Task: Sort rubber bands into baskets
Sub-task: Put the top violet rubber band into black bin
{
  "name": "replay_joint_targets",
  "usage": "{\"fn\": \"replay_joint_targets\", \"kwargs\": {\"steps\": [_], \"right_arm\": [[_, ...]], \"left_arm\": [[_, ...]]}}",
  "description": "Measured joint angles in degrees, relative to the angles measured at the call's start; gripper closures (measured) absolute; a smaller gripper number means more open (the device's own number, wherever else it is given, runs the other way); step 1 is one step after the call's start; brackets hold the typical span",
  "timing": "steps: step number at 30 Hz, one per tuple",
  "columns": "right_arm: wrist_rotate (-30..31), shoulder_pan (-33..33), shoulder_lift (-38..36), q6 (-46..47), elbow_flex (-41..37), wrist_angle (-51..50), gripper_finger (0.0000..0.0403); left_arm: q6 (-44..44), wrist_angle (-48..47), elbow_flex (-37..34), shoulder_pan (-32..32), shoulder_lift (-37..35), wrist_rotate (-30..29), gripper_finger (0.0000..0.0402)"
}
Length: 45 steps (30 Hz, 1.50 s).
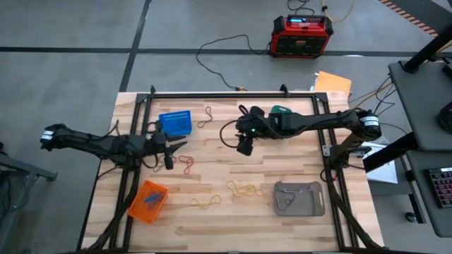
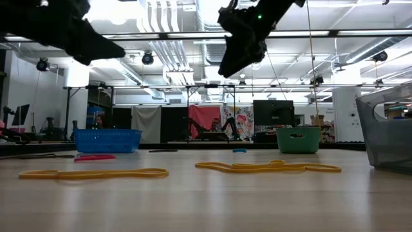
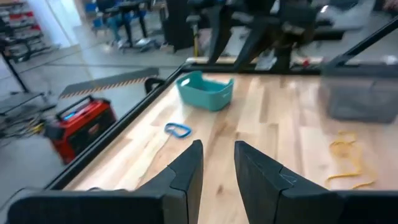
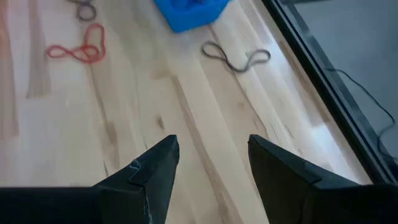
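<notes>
Hiding part of the teal basket (image 1: pixel 281 111), right claw (image 1: pixel 244 146) spread, empty; left claw (image 1: pixel 171 154) likewise.

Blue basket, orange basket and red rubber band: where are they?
blue basket (image 1: pixel 175 123), high view, its middle.
orange basket (image 1: pixel 147 201), high view, its floor.
red rubber band (image 1: pixel 188 164), high view, on the loop.

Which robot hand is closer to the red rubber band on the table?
The left hand. It hovers right beside the red rubber band. The right hand hangs farther off, over bare wood toward the table's middle.
</notes>
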Motion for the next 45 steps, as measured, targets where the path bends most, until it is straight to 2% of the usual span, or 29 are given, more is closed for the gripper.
{"fn": "replay_joint_targets", "kwargs": {"steps": [6, 9, 13, 17, 24, 30, 37, 41, 45], "right_arm": [[0.7, 0.6, -3.2, 0.0, -0.3, -2.0, 0.0211], [1.0, 0.8, -4.3, -0.7, -0.4, -2.2, 0.0211], [1.0, 1.0, -5.2, -1.0, -0.4, -2.8, 0.0211], [1.0, 1.1, -5.2, -1.0, -0.4, -4.6, 0.0211], [1.0, 1.1, -5.2, -1.4, -0.8, -7.6, 0.0211], [1.0, 1.1, -6.9, -2.1, -2.5, -9.2, 0.0211], [1.0, 0.9, -13.6, -3.1, -10.4, -1.4, 0.0211], [1.0, 0.9, -18.1, -2.1, -15.9, 5.4, 0.0211], [1.0, 0.9, -20.9, -0.5, -19.1, 8.5, 0.0211]], "left_arm": [[0.9, -8.7, 10.4, 8.4, 12.0, 2.0, 0.0325], [4.4, -12.8, 15.5, 14.8, 18.1, 9.1, 0.0325], [6.8, -13.2, 20.0, 23.4, 25.5, 18.3, 0.0325], [7.1, -15.6, 24.3, 28.8, 32.7, 20.2, 0.0325], [10.6, -16.3, 29.9, 30.6, 44.8, 20.6, 0.0325], [10.6, -15.1, 31.4, 31.7, 50.9, 20.6, 0.0325], [7.4, -10.3, 31.5, 33.2, 57.4, 20.6, 0.032], [4.1, -14.2, 35.4, 34.1, 62.4, 17.2, 0.0301], [2.9, -19.7, 40.9, 35.5, 67.1, 17.3, 0.0274]]}}
